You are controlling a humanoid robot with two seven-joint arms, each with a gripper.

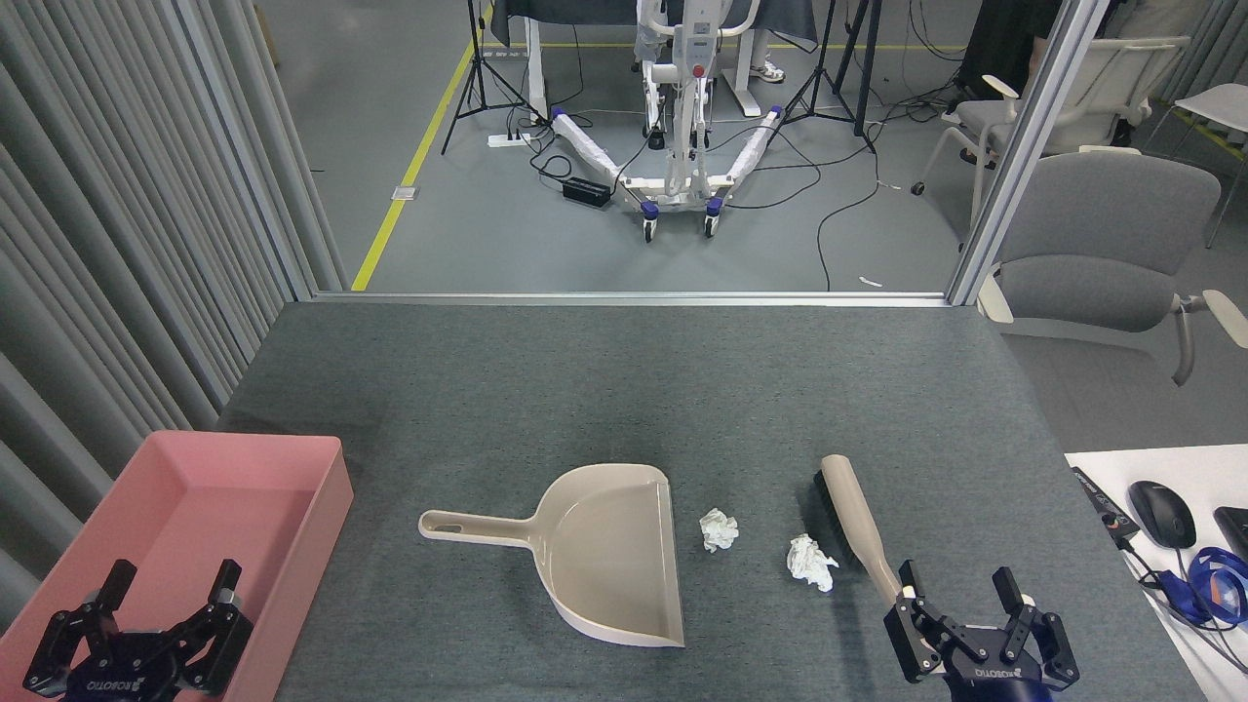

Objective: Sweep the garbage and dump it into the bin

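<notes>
Two crumpled white wads of garbage lie on the grey table: one just right of the dustpan's mouth, the other beside the brush. The beige dustpan lies flat with its handle pointing left. A beige brush with dark bristles lies at the right, handle toward me. The pink bin stands at the table's near left corner. My left gripper hangs open over the bin, holding nothing. My right gripper is open, its left finger close to the end of the brush handle.
A grey office chair stands past the table's right far corner. A white side surface at the right carries a black mouse and cables. Beyond the table's far edge are floor, stands and a wheeled frame.
</notes>
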